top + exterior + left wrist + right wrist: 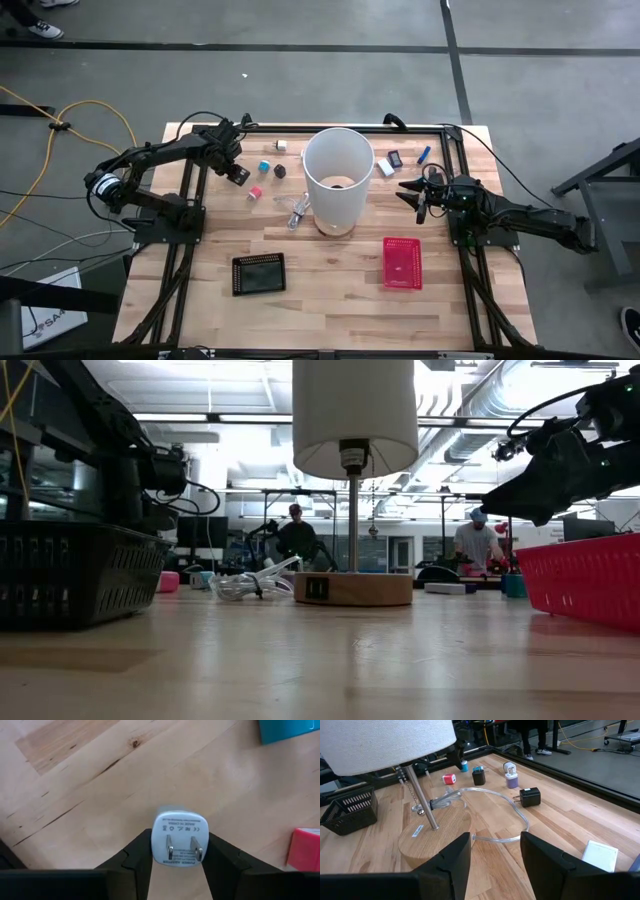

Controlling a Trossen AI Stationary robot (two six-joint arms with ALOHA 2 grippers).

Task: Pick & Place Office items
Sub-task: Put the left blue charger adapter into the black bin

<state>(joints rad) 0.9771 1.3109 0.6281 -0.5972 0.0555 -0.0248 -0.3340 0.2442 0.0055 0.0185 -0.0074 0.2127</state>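
Note:
A white plug adapter (179, 839) sits between the fingers of my left gripper (238, 173), which is shut on it left of the white-shaded lamp (337, 175). A teal piece (264, 165), a pink piece (255, 192), a black piece (280, 171) and a small white piece (281, 145) lie on the table around that gripper. A white block (385, 167), a black piece (395, 158) and a blue stick (424, 154) lie right of the lamp. My right gripper (413, 194) hovers open beside the lamp, touching nothing. My left gripper pinches the white plug adapter by its two opposite side faces (156, 845), one finger on each side. The face with the two metal prongs (184, 851) points back toward the wrist. The fingers come at it from above. Whether its far end rests on the table I cannot tell.
The lamp stands on a round wooden base (435, 835) mid-table, with a clear cable (495, 815) coiled by it. A black mesh basket (259, 273) and a red mesh basket (401, 262) sit toward the near edge. A black plug (529, 796) lies by the cable. People stand in the room behind.

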